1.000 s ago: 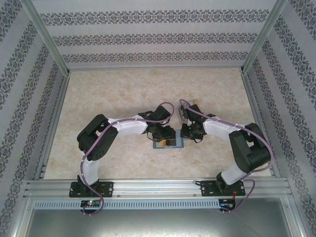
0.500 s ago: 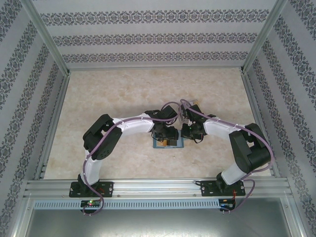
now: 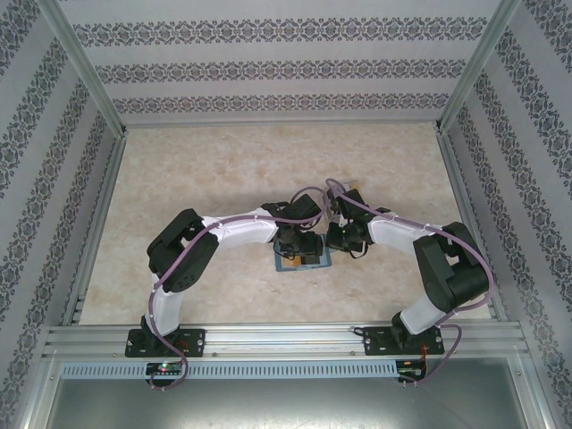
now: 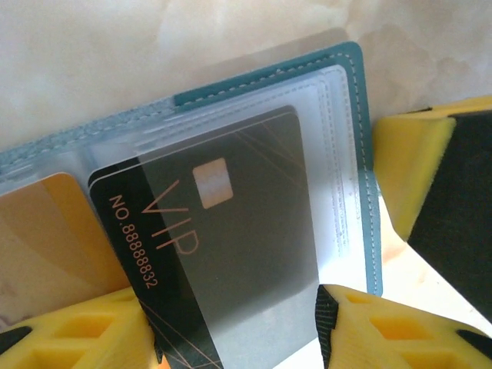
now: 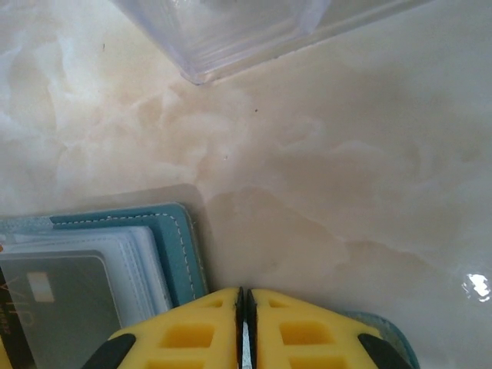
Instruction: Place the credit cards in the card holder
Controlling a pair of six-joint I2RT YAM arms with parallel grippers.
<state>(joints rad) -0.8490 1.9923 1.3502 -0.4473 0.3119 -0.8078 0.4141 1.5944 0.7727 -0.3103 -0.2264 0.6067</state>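
Marble tabletop: open card holder, dark card partly sleeved, tan card alongside.

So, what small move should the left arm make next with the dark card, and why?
Probably the left gripper should push the dark VIP card a little deeper into the clear pocket of the card holder. Its chip end lies under the pocket film, but its near end sticks out between the fingers. The shut right gripper sits at the holder's edge.

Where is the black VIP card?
Left wrist view: the black VIP card lies partly in a clear pocket of the teal card holder, beside a gold card.
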